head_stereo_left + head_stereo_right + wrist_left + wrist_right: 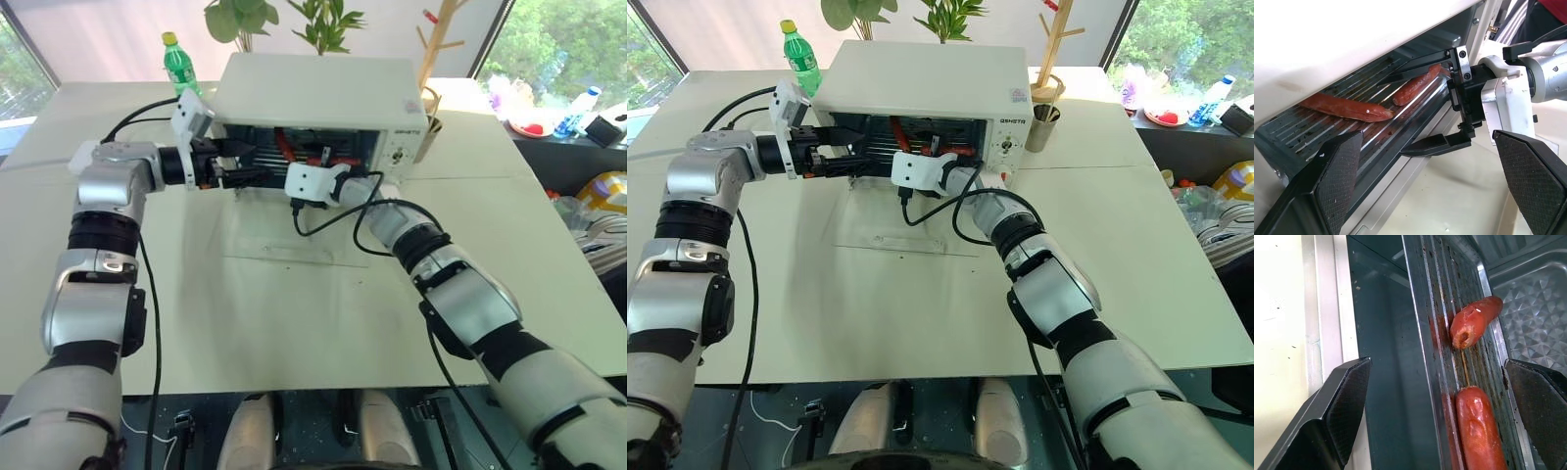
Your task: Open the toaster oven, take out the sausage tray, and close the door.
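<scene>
- The toaster oven point(323, 98) is seen on the pale table point(323, 294), near its far edge, with its knob panel at the right end.
- The door point(294, 230) is found swung fully down; its clear glass panel lies flat on the table in front of the oven mouth.
- The sausage tray point(1366, 132) is located inside the open cavity, at the front of the mouth. Two red sausages are seen lying on its ribbed surface, one point(1347, 108) deeper toward the left end, the other point(1418, 84) nearer the right gripper.
- The left gripper point(235, 162) is held at the left end of the oven mouth, pointing across toward the right. Its fingers point(1339, 181) are spread wide and nothing is held between them; the tray's front edge is seen between them in the left wrist view.
- The right gripper point(1447, 103) is held at the middle of the oven mouth. Its jaws are parted wide and bracket the tray's front edge, one finger above and one below; contact with the tray cannot be confirmed.
- In the right wrist view both sausage ends are seen close ahead, between the spread fingers point(1344, 401).
- A green bottle point(179, 65) is noted behind the oven at the left, and a metal cup point(1043, 125) just beside the oven's right side.
</scene>
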